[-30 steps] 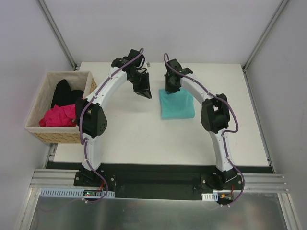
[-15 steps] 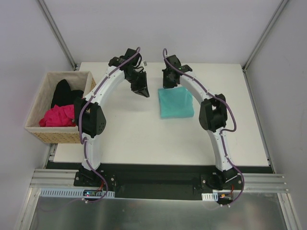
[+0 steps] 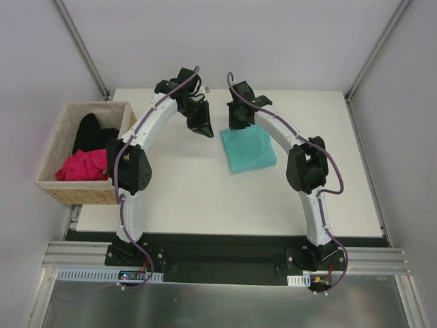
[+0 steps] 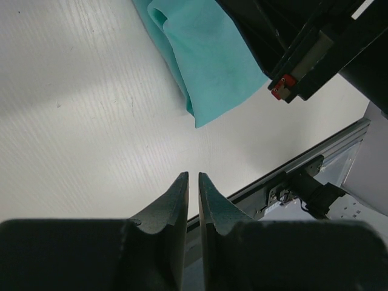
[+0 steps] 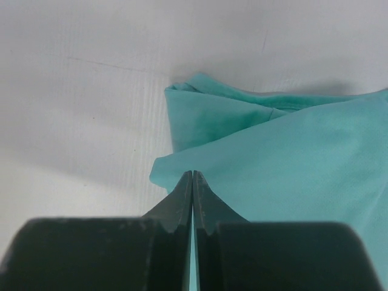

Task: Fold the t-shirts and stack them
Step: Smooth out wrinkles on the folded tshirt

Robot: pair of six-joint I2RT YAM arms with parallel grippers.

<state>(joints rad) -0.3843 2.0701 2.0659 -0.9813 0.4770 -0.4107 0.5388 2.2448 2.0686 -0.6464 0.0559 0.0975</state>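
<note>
White desk (image 3: 191, 198): right tool (image 5: 192, 174) pinches edge of folded teal cloth t-shirt (image 5: 291, 170); left tool (image 4: 193, 176) barely parted, empty, cloth just ahead.

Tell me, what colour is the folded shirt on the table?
The shirt is teal; the right wrist view shows it best.

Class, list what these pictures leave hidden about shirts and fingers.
- Right wrist view: shut fingers mask whether the teal t-shirt is pinched.
- Top view: right arm hides those fingers and the shirt's far edge.
- Top view: pink t-shirt and black t-shirt cover the basket's contents.
</note>
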